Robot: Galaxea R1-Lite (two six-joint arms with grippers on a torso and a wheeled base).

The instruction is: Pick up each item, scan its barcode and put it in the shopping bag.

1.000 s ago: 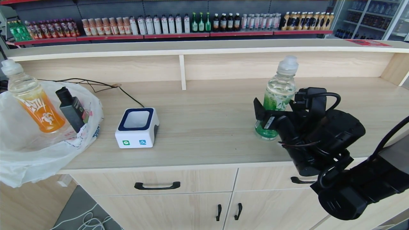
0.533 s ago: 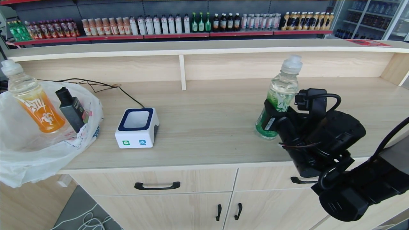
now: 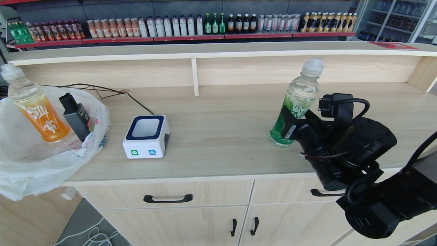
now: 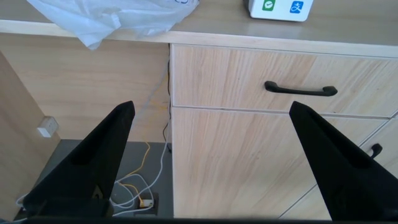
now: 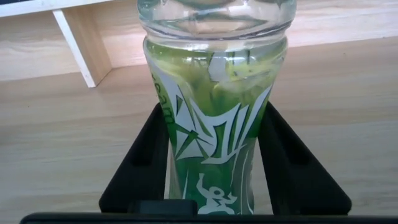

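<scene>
A green-labelled drink bottle (image 3: 297, 99) with a clear cap leans to the right at the right side of the wooden counter (image 3: 222, 136). My right gripper (image 3: 290, 125) is shut on its lower body. In the right wrist view the bottle (image 5: 214, 124) sits between the two black fingers (image 5: 140, 168). Its base is at or just above the counter; I cannot tell which. The white scanner (image 3: 146, 136) with a dark-rimmed window stands left of centre. The shopping bag (image 3: 44, 153) at the far left holds an orange bottle (image 3: 37, 112) and a dark bottle (image 3: 76, 118). My left gripper (image 4: 211, 162) hangs open below the counter's edge, facing the drawers.
The scanner's black cable (image 3: 102, 89) runs along the back of the counter. A raised back ledge (image 3: 218, 51) with a divider (image 3: 195, 77) borders the far side. Drawer handles (image 3: 168, 198) sit under the front edge. Open counter lies between scanner and green bottle.
My right gripper's fingers closed on the green bottle, which now leans slightly more to the right. Bottle and gripper shifted slightly. The left side has not changed.
</scene>
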